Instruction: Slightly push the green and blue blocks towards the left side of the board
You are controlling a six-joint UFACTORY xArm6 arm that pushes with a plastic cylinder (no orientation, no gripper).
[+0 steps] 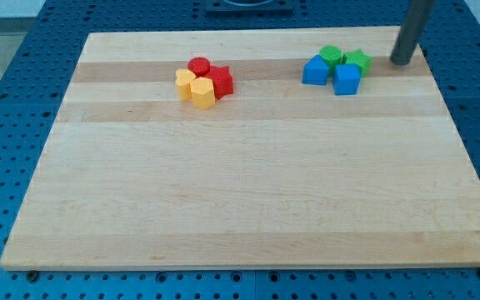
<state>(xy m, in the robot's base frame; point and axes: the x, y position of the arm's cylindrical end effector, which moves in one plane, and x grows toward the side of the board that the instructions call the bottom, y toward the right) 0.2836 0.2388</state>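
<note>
Green/blue plastic block cluster (337,69): my tip (402,62) just right of it, apart; no claw fitted. Approach step; next, short leftward nudge.

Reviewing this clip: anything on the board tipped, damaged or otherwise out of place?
Nothing stands out. The green and blue blocks sit bunched near the view's top right, the red and yellow blocks bunched left of them. All lie flat on the wooden board. My tip rests just right of the green-blue cluster.

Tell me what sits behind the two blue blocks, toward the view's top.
Behind the blue blocks sit a green cylinder and a green star; their lower front parts are covered.
</note>
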